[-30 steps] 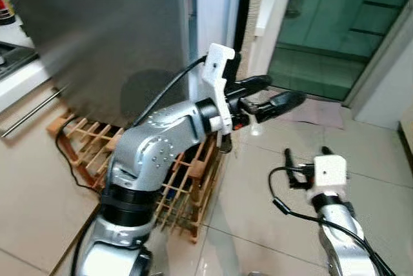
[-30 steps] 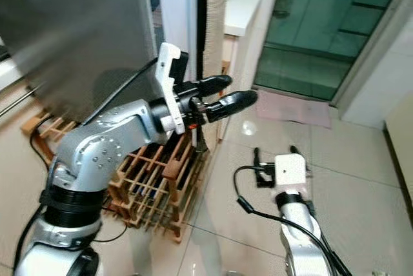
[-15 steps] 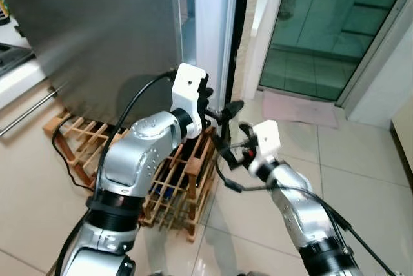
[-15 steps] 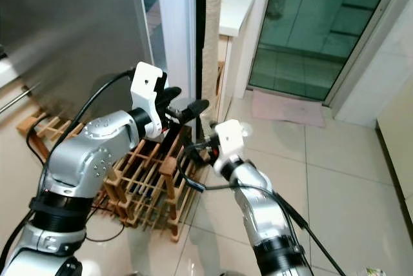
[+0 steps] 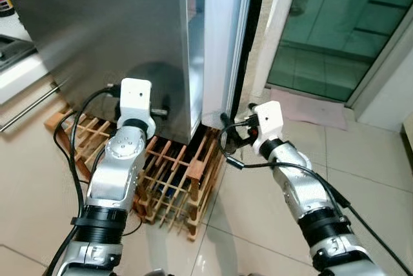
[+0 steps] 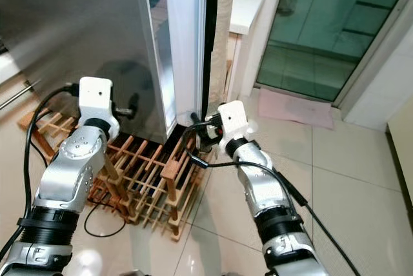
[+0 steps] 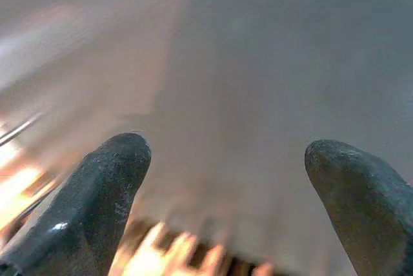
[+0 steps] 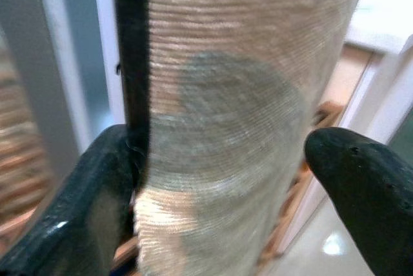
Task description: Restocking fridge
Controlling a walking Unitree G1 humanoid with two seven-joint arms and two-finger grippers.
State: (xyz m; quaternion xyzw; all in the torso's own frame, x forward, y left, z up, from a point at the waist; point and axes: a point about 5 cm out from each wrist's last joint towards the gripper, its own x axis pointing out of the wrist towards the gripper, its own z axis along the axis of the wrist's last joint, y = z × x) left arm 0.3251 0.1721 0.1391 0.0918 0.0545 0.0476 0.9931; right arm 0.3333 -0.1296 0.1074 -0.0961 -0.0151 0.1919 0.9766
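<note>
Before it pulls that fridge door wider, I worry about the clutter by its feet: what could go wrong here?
1. The right gripper reaches at the bottom edge of the white fridge door, right above the wooden rack; a swing could catch the rack.
2. A black cable lies across the floor under the rack and may snag.
3. The left gripper sits close against the steel fridge side and could scrape it.

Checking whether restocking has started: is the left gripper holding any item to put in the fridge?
No: in the left wrist view the left gripper is open with nothing between its fingers, facing the grey fridge side.
</note>
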